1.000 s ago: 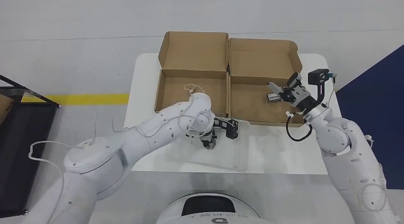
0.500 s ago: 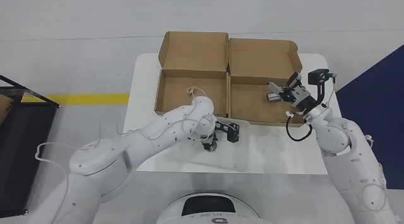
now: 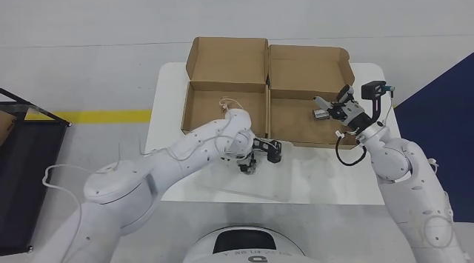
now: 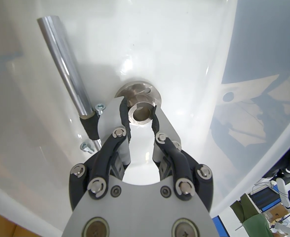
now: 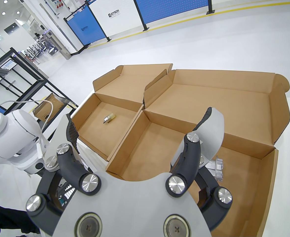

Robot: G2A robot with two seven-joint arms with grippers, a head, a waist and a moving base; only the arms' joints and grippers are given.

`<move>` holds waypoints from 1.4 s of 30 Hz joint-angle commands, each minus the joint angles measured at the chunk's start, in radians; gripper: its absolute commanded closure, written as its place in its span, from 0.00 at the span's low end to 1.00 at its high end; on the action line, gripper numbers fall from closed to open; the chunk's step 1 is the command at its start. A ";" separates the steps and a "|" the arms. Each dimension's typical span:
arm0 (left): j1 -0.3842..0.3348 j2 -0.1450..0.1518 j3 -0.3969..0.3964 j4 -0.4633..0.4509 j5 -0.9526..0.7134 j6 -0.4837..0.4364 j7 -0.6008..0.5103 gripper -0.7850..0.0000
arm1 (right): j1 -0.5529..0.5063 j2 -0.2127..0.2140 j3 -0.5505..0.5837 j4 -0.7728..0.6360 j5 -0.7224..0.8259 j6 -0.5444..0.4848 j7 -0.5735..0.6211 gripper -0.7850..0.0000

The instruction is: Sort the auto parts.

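In the left wrist view my left gripper [image 4: 140, 114] is shut on the hub of a flanged metal bushing [image 4: 140, 104], which rests on the floor of a clear plastic tray [image 4: 159, 38]. In the top view the same gripper [image 3: 250, 164] is down in the tray [image 3: 304, 180] at the table's front. My right gripper [image 5: 141, 122] hangs open and holds nothing above the right cardboard box [image 5: 159, 144], also seen from the top [image 3: 330, 107]. A silver cast part [image 5: 217, 167] lies in that box. A small cylindrical part [image 5: 109, 118] lies in the left box [image 5: 95, 127].
A shiny metal rod with a black end [image 4: 61, 57] and two small bolts [image 4: 100, 107] [image 4: 87, 147] lie in the tray beside the bushing. Both boxes [image 3: 226, 107] [image 3: 304, 118] stand open side by side at the back of the white table [image 3: 167, 115].
My left gripper has shifted slightly to the right inside the tray. The right arm has kept still.
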 commanded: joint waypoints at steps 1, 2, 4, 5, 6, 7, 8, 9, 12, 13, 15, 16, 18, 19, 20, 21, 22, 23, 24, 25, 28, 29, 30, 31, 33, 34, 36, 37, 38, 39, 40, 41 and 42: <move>-0.004 0.010 -0.015 -0.020 -0.010 -0.019 0.021 1.00 | 0.000 0.000 0.000 0.000 0.000 0.000 0.000 0.00; -0.006 0.018 -0.024 -0.033 -0.012 -0.030 0.033 1.00 | 0.000 0.000 0.000 0.000 0.000 0.000 0.000 0.00; -0.009 0.040 -0.052 -0.061 -0.014 -0.053 0.073 1.00 | 0.000 0.000 0.000 0.000 0.000 0.000 0.000 0.00; -0.008 0.054 -0.068 -0.077 -0.013 -0.062 0.094 1.00 | 0.000 0.000 0.000 0.000 0.000 0.000 0.000 0.00; -0.007 0.069 -0.086 -0.095 -0.009 -0.070 0.115 1.00 | 0.000 0.000 0.000 0.000 0.000 0.000 0.000 0.00; -0.003 0.086 -0.106 -0.115 -0.005 -0.079 0.139 1.00 | 0.000 0.000 0.000 0.000 0.000 0.000 0.000 0.00; 0.002 0.104 -0.134 -0.134 -0.007 -0.091 0.174 1.00 | 0.000 0.000 0.000 0.000 0.000 0.000 0.000 0.00; 0.009 0.124 -0.159 -0.151 0.001 -0.102 0.202 1.00 | 0.000 0.000 0.000 0.000 0.000 0.000 0.000 0.00; 0.047 0.185 -0.255 -0.206 0.026 -0.110 0.306 1.00 | 0.000 0.000 0.000 0.000 0.000 0.000 0.000 0.00; 0.066 0.205 -0.291 -0.227 0.028 -0.118 0.347 1.00 | 0.000 0.000 0.000 0.000 0.000 0.000 0.000 0.00; 0.109 0.243 -0.365 -0.260 0.021 -0.153 0.432 1.00 | 0.000 0.000 0.000 0.000 0.000 0.000 0.000 0.00; 0.132 0.260 -0.403 -0.271 0.013 -0.175 0.474 1.00 | 0.000 0.000 0.000 0.000 0.000 0.000 0.000 0.00; 0.177 0.290 -0.463 -0.301 -0.012 -0.182 0.545 1.00 | 0.000 0.000 0.000 0.000 0.000 0.000 0.000 0.00; 0.197 0.304 -0.485 -0.316 -0.028 -0.182 0.574 1.00 | 0.000 0.000 0.000 0.000 0.000 0.000 0.000 0.00; 0.216 0.317 -0.504 -0.329 -0.051 -0.182 0.606 1.00 | 0.000 0.000 0.000 0.000 0.000 0.000 0.000 0.00; 0.231 0.329 -0.517 -0.341 -0.074 -0.182 0.631 1.00 | 0.000 0.000 0.000 0.000 0.000 0.000 0.000 0.00; 0.241 0.341 -0.529 -0.349 -0.102 -0.182 0.656 1.00 | 0.000 0.000 0.000 0.000 0.000 0.000 0.000 0.00; 0.250 0.352 -0.538 -0.355 -0.129 -0.182 0.679 1.00 | 0.000 0.000 0.000 0.000 0.000 0.000 0.000 0.00; 0.259 0.363 -0.543 -0.362 -0.168 -0.182 0.710 1.00 | 0.000 0.000 0.000 0.000 0.000 0.000 0.000 0.00; 0.264 0.373 -0.546 -0.367 -0.199 -0.182 0.732 1.00 | 0.000 0.000 0.000 0.000 0.000 0.000 0.000 0.00; 0.268 0.399 -0.545 -0.367 -0.296 -0.182 0.789 1.00 | 0.000 0.000 0.000 0.000 0.000 0.000 0.000 0.00; 0.267 0.406 -0.537 -0.370 -0.332 -0.182 0.803 1.00 | 0.000 0.000 0.000 0.000 0.000 0.000 0.000 0.00; 0.262 0.413 -0.530 -0.370 -0.360 -0.182 0.811 1.00 | 0.000 0.000 0.000 0.000 0.000 0.000 0.000 0.00; 0.256 0.418 -0.521 -0.371 -0.386 -0.182 0.816 1.00 | 0.000 0.000 0.000 0.000 0.000 0.000 0.000 0.00; 0.244 0.427 -0.498 -0.384 -0.450 -0.182 0.831 1.00 | 0.000 0.000 0.000 0.000 0.000 0.000 0.000 0.00; 0.238 0.432 -0.485 -0.390 -0.479 -0.182 0.834 1.00 | 0.000 0.000 0.000 0.000 0.000 0.000 0.000 0.00; 0.223 0.439 -0.465 -0.390 -0.529 -0.182 0.839 1.00 | 0.000 0.000 0.000 0.000 0.000 0.000 0.000 0.00; 0.216 0.442 -0.456 -0.388 -0.557 -0.182 0.843 1.00 | 0.000 0.000 0.000 0.000 0.000 0.000 0.000 0.00; 0.207 0.444 -0.447 -0.385 -0.575 -0.182 0.839 1.00 | 0.000 0.000 0.000 0.000 0.000 0.000 0.000 0.00; 0.197 0.446 -0.440 -0.384 -0.587 -0.182 0.834 1.00 | 0.000 0.000 0.000 0.000 0.000 0.000 0.000 0.00; 0.190 0.446 -0.431 -0.391 -0.605 -0.182 0.834 1.00 | 0.000 0.000 0.000 0.000 0.000 0.000 0.000 0.00; 0.187 0.447 -0.422 -0.398 -0.627 -0.182 0.836 1.00 | 0.000 0.000 0.000 0.000 0.000 0.000 0.000 0.00; 0.181 0.448 -0.413 -0.399 -0.645 -0.182 0.829 1.00 | 0.000 0.000 0.000 0.000 0.000 0.000 0.000 0.00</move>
